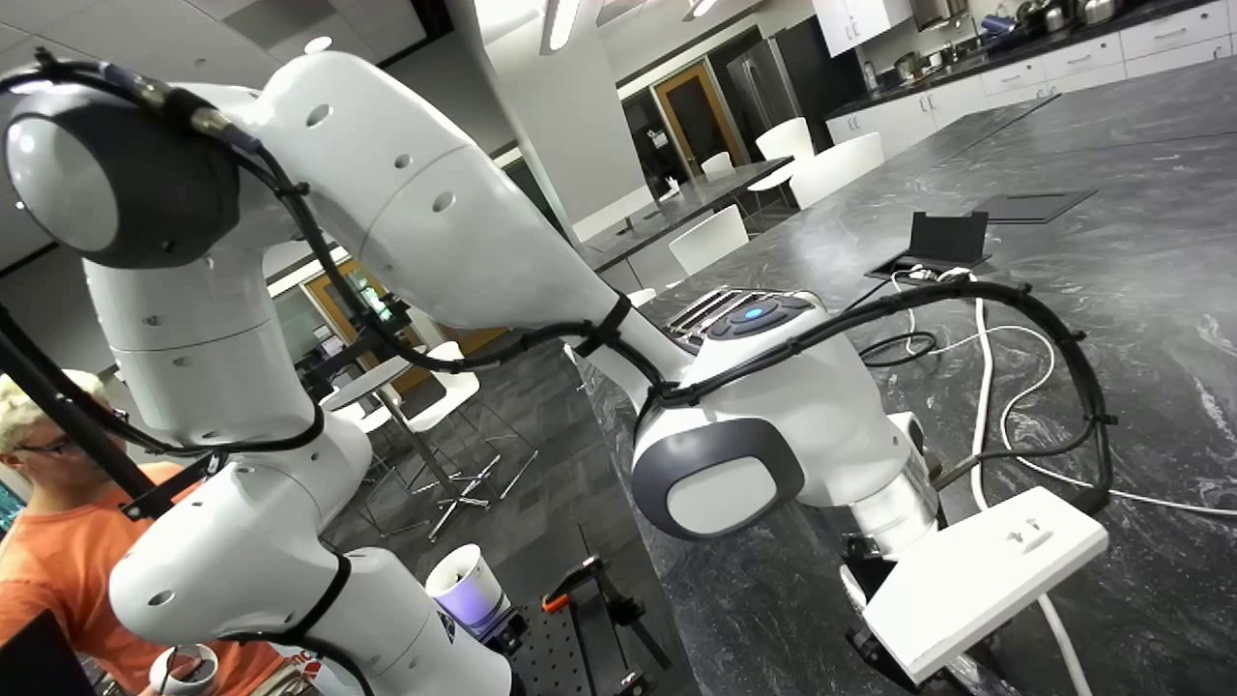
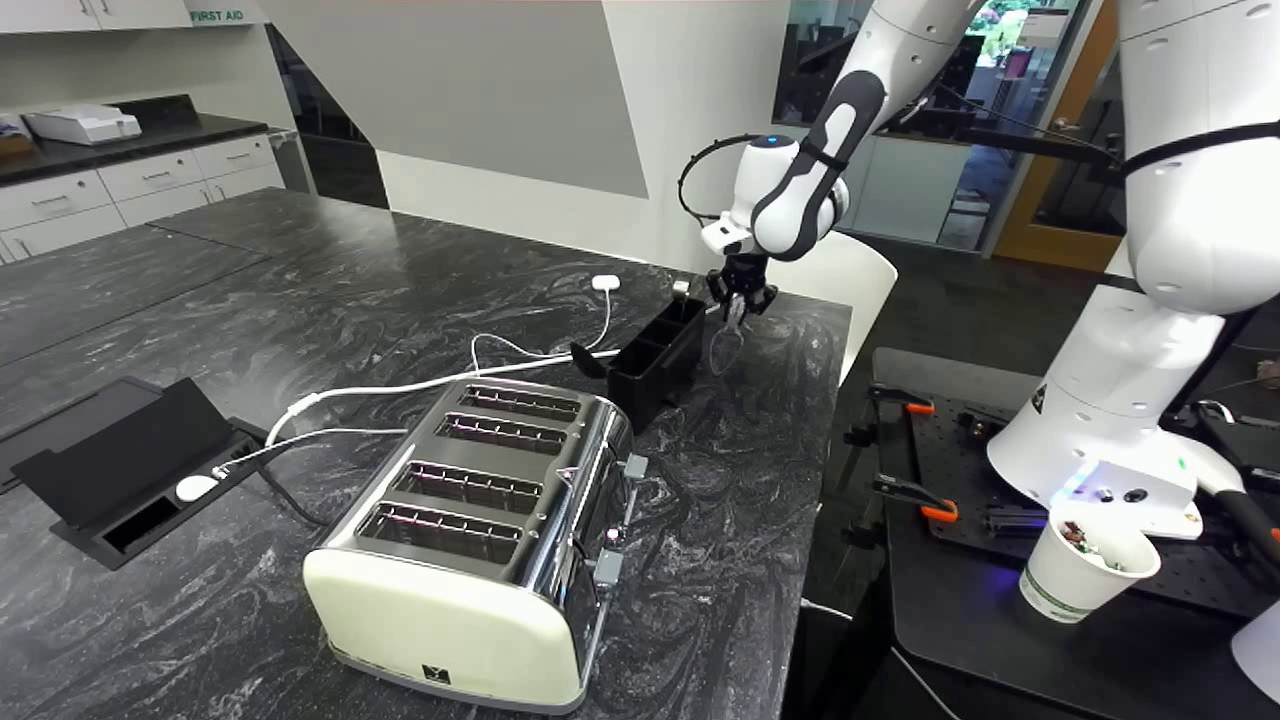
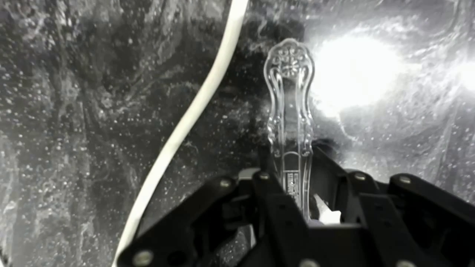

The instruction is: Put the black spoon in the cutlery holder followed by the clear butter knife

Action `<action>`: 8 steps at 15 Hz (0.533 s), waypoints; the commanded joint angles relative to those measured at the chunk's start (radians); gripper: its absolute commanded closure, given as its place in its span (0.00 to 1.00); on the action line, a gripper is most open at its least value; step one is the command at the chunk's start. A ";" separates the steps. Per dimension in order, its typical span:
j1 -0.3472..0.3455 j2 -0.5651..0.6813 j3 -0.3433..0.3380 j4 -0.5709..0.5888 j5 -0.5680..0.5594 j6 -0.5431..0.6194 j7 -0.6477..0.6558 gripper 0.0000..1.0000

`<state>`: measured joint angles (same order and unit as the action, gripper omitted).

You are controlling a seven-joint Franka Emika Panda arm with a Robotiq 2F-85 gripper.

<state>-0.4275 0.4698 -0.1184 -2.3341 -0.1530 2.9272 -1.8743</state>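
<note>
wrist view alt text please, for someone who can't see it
A clear butter knife held by its ornate handle in a black gripper, dark marbled counter behind it. A white cable curves past to the left.

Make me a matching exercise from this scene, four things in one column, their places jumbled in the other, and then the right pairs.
Things
1. Boxy cream-and-silver four-slot toaster
2. Narrow rectangular black open-topped cutlery holder
3. Long clear plastic butter knife
4. Green-striped white paper cup

Places
A. In the grip of the black two-fingered gripper
B. On the dark platform by the robot's white base
C. Closest thing on the dark marbled counter in an exterior view
D. On the counter, between toaster and gripper in an exterior view

Pairs: 1-C, 2-D, 3-A, 4-B
</note>
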 commanded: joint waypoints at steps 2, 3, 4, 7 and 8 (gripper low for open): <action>0.031 -0.191 -0.086 -0.128 -0.086 -0.038 0.013 0.93; 0.024 -0.231 -0.084 -0.153 -0.092 -0.053 -0.004 0.93; 0.018 -0.269 -0.080 -0.177 -0.097 -0.067 -0.024 0.93; 0.018 -0.397 -0.057 -0.258 -0.048 -0.132 -0.079 0.93; 0.028 -0.440 -0.058 -0.280 -0.029 -0.161 -0.083 0.93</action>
<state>-0.4152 0.1924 -0.1825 -2.5146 -0.2242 2.8440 -1.9169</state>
